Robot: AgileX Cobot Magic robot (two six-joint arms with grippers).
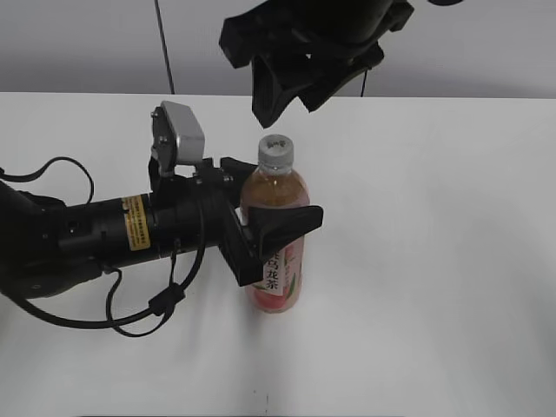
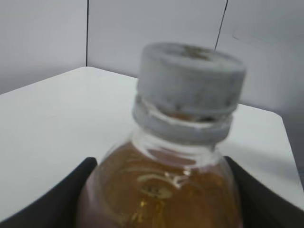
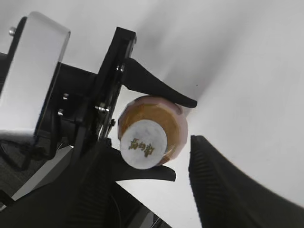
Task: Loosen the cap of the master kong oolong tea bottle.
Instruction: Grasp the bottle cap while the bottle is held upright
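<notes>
The master kong oolong tea bottle (image 1: 275, 248), slim clear plastic with amber tea, stands upright on the smooth white table (image 1: 434, 261). The left gripper (image 1: 274, 228), coming from 9 o'clock, clamps its black curved jaws on the bottle's body. The round white cap (image 1: 276, 151) is free. The right gripper (image 1: 287, 95) hangs above it at 12 o'clock, jaws spread wide, holding nothing.

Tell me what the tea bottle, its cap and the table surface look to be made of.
Tea bottle: likely clear thin plastic; amber tea shows through the wall, with a glossy printed pink label wrap.
Cap: probably matte white opaque plastic, with a small dark print on top and a separate ring below it.
Table: smooth white surface, slightly reflective; laminate or painted board, can't tell which.
</notes>
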